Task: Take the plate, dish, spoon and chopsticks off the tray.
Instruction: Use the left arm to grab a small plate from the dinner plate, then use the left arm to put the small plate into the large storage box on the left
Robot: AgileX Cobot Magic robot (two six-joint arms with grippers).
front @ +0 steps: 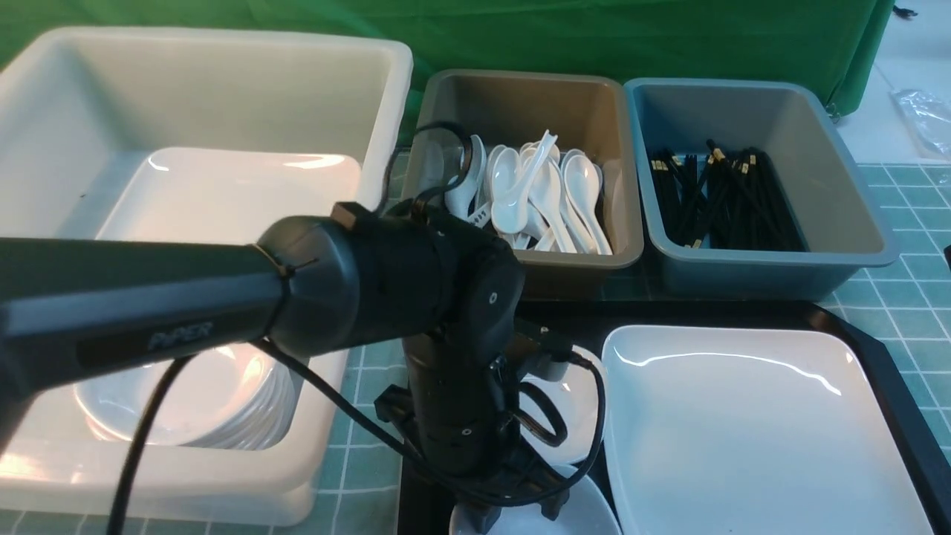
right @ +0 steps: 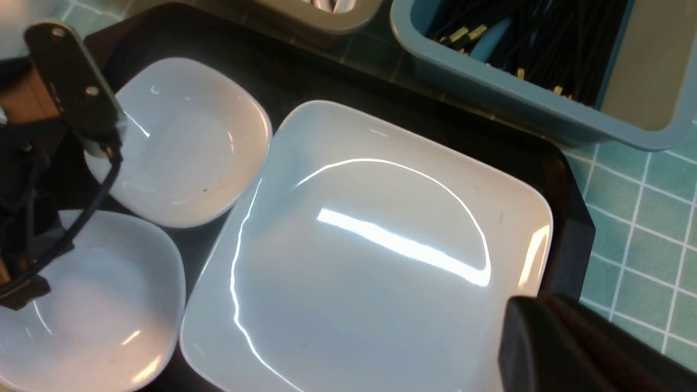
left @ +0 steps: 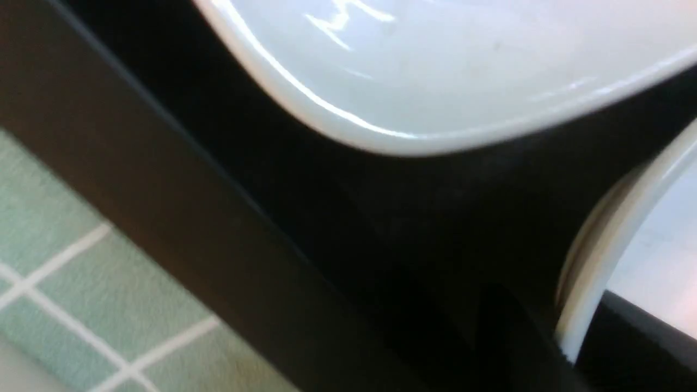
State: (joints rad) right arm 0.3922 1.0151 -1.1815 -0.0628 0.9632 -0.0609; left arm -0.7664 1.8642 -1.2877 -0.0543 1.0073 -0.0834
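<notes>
The large white plate (front: 758, 431) (right: 370, 250) lies on the right part of the black tray (front: 891, 371) (right: 566, 239). Two small white dishes lie on its left part, a far one (front: 576, 412) (right: 185, 147) and a near one (front: 591, 513) (right: 98, 305). My left gripper (front: 518, 516) points down at the near dish. In the left wrist view the gripper (left: 550, 288) is open, with one finger (left: 642, 337) inside the near dish's rim (left: 588, 261) and the other outside. My right gripper (right: 523, 326) is shut and empty, above the plate's corner. No spoon or chopsticks show on the tray.
A big white tub (front: 223, 67) at the left holds a large plate and stacked dishes. Behind the tray, a brown tub (front: 520, 96) holds white spoons and a blue tub (front: 854, 245) holds black chopsticks. My left forearm crosses the front view and hides part of the tray.
</notes>
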